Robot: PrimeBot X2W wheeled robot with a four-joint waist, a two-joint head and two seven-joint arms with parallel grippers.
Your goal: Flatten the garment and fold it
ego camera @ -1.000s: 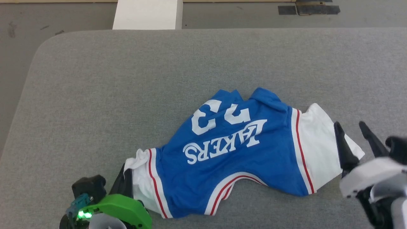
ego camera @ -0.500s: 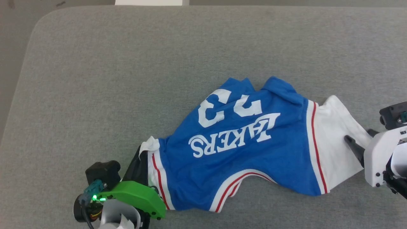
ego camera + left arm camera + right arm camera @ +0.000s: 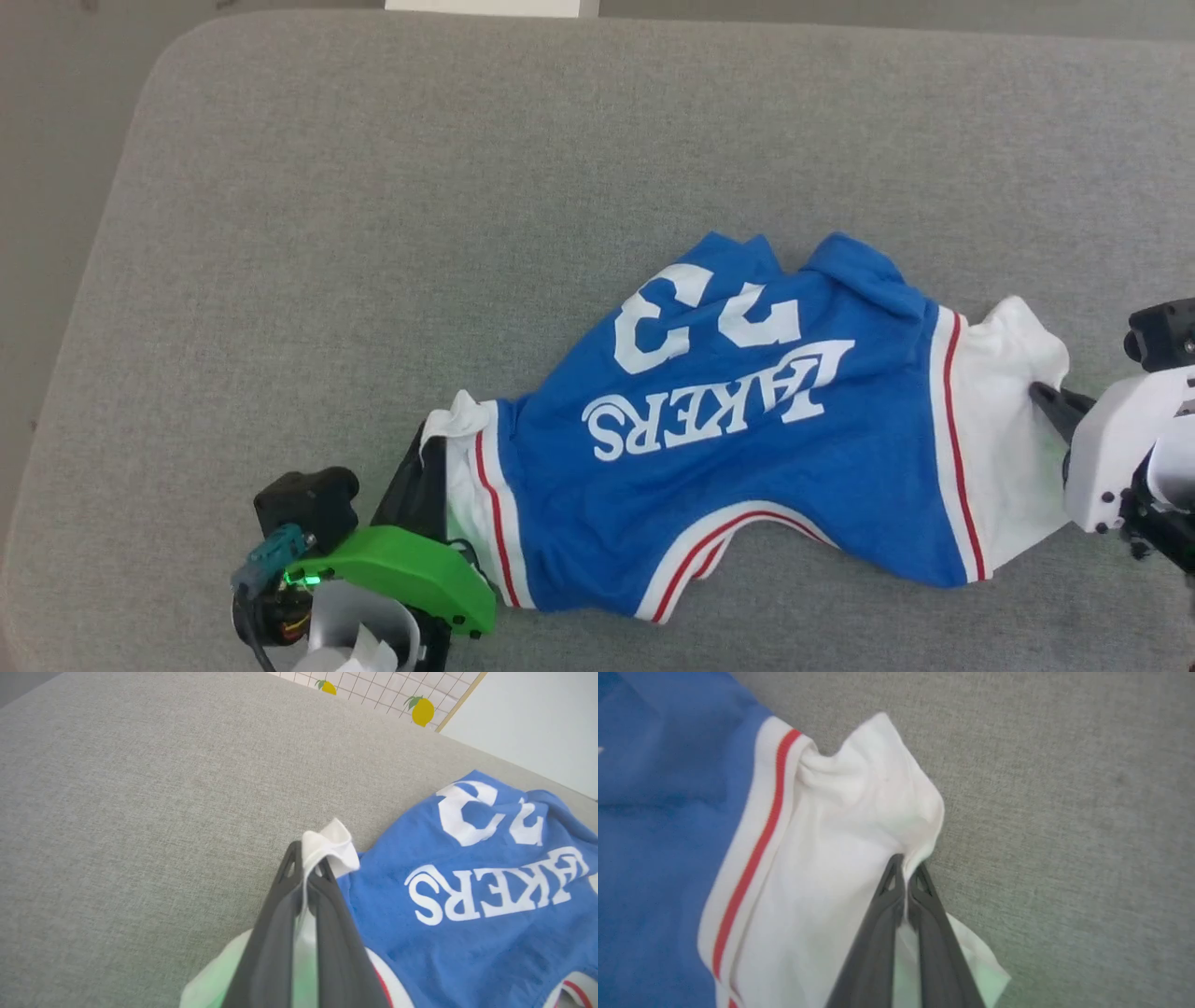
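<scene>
In the head view, the garment [image 3: 747, 439] is seen spread crumpled across a grey padded surface [image 3: 467, 187], printed side up, and it is stretched between the two pairs of jaws. The left gripper [image 3: 420, 476] is set against the left-hand sleeve [image 3: 462, 448]; its jaws are partly hidden by the white cloth and appear to be closed on it. The right gripper [image 3: 1050, 406] is placed at the outer edge of the right-hand sleeve [image 3: 1008, 448]; the blue body is laid to the inner side of both grippers.

In the left wrist view, the left jaws are shown pressed together, with a fold of white sleeve cloth pinched between them; a tuft of that cloth is pushed out just past the fingertips. The blue panel with its white lettering is spread to the right of the jaws; bare grey surface is seen to their left and ahead; a lemon-patterned panel [image 3: 423, 711] is seen far beyond the tips.

In the right wrist view, the right jaws are shown closed tight on the sleeve's white edge, which is gathered into puckers at the fingertips; a red stripe [image 3: 752, 858] and the blue cloth are laid to the left of the jaws; bare grey surface is seen to their right.
</scene>
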